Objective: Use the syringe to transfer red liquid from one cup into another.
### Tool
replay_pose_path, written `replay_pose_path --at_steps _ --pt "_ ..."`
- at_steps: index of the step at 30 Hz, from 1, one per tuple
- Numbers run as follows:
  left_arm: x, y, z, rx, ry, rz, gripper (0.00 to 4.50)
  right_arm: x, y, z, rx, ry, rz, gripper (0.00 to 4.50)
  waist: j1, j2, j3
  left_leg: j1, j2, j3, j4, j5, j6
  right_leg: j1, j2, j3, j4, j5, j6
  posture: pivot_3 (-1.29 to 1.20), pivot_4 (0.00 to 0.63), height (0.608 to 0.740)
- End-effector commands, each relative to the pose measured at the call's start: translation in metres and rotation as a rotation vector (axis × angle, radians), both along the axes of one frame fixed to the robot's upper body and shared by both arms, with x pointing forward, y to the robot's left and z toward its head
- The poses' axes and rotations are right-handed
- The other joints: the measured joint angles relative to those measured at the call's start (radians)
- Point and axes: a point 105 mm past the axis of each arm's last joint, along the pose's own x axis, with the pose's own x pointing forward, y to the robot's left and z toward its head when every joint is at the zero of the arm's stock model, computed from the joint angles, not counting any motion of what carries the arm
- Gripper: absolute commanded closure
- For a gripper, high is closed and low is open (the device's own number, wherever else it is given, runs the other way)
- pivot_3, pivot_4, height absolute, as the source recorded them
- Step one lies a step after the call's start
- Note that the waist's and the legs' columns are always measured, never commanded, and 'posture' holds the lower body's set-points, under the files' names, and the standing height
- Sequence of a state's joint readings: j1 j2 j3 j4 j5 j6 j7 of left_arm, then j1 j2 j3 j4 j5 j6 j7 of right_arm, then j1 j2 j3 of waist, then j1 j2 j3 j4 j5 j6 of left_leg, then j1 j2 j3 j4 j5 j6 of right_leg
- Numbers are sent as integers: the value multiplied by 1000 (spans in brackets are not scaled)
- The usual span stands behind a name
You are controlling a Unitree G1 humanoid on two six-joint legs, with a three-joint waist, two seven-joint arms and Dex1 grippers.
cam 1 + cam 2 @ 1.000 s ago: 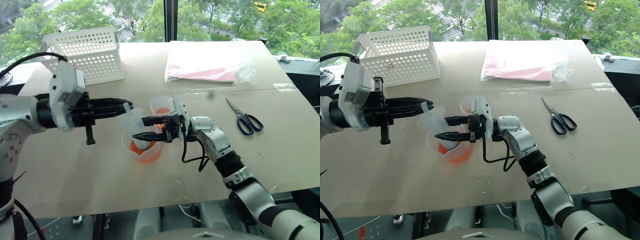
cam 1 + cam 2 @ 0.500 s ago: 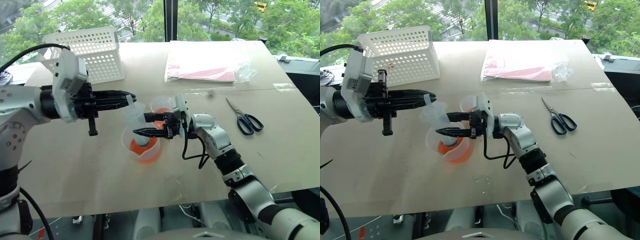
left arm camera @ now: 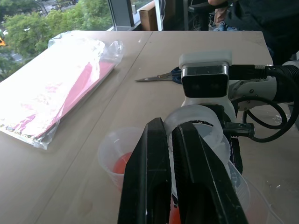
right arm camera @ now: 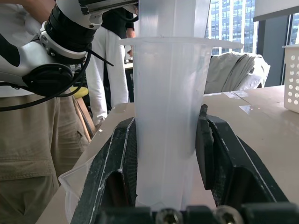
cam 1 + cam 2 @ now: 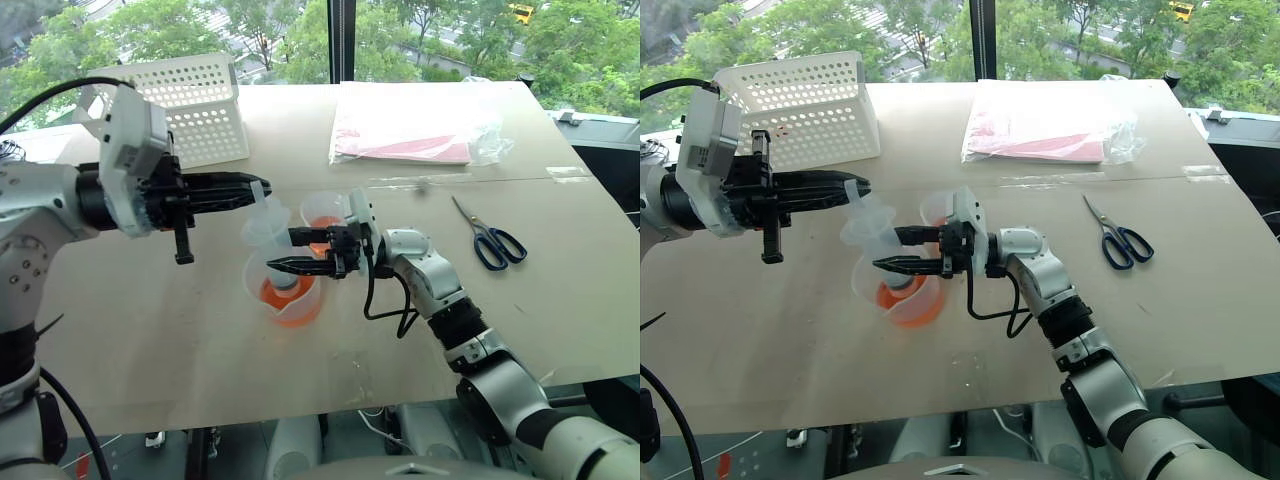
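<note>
While the syringe (image 5: 272,245) stands upright with its tip down in the spouted cup (image 5: 285,293) of red liquid (image 5: 290,300), we see our right gripper (image 5: 281,252) clamping its clear barrel between both fingers (image 4: 117,172), one on each side. Our left gripper (image 5: 258,187) has its fingers (image 3: 147,182) pinched shut on the white plunger above the flange. Just beyond on the tabletop (image 5: 150,330) sits the smaller cup (image 5: 322,212).

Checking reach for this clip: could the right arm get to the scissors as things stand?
Probably not yet: the path over the table to the scissors looks free, but the right gripper is shut on the syringe over the spouted cup.
</note>
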State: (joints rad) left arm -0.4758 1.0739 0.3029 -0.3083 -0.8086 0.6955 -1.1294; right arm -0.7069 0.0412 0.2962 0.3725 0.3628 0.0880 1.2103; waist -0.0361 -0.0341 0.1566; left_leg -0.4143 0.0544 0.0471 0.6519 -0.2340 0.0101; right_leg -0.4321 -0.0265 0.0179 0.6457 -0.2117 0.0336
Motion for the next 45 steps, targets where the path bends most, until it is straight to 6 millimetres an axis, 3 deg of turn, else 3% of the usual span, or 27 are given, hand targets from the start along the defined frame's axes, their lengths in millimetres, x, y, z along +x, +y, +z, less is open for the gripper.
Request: replay_pose_path --at_steps 1,9,14,15,20,23,24,28,35,45 --pt "-1 8 29 -23 -133 56 4500 -18 10 -9 -61 -31 111 3141 0 0 0 0 0 0 0 0 0 0 0 0 0 0 0 0 150 740" --pt "-1 9 30 -24 -134 57 4500 -18 10 -8 -57 -35 107 3141 0 0 0 0 0 0 0 0 0 0 0 0 0 0 0 0 150 740" --pt "-6 12 18 -42 -60 50 4500 -14 10 9 0 -20 89 3141 -3 0 0 0 0 0 0 0 0 0 0 0 0 0 0 0 150 740" --pt "-9 13 15 -53 -29 45 3785 -14 10 12 10 -15 87 3141 -4 0 0 0 0 0 0 0 0 0 0 0 0 0 0 0 150 740" --pt "-12 28 9 -105 4 123 1752 -13 7 26 52 14 76 3148 -3 0 0 0 1 -1 0 0 0 0 0 0 0 0 0 0 150 740" --pt "-14 38 10 -183 28 180 257 -10 3 38 86 27 56 3149 -1 0 0 0 1 0 0 0 0 0 0 0 1 0 0 0 150 740" --pt "-16 40 9 -202 44 190 1 -9 2 42 100 32 48 3150 0 0 0 0 1 0 0 0 0 0 -1 -1 1 0 0 0 150 740" --pt "-20 45 4 -250 74 221 0 -7 -4 58 138 52 30 3150 0 0 0 0 0 0 0 0 0 0 -1 0 1 0 0 0 150 740" --pt "-16 55 -7 -431 80 354 0 -5 -17 103 225 69 -9 3150 0 0 0 0 0 -1 0 0 0 0 -1 -1 1 0 0 0 150 740" --pt "-9 54 -12 -564 88 419 0 1 -24 116 252 88 -80 3150 0 -1 -1 0 0 0 0 0 0 0 -2 -1 1 0 0 0 150 740"
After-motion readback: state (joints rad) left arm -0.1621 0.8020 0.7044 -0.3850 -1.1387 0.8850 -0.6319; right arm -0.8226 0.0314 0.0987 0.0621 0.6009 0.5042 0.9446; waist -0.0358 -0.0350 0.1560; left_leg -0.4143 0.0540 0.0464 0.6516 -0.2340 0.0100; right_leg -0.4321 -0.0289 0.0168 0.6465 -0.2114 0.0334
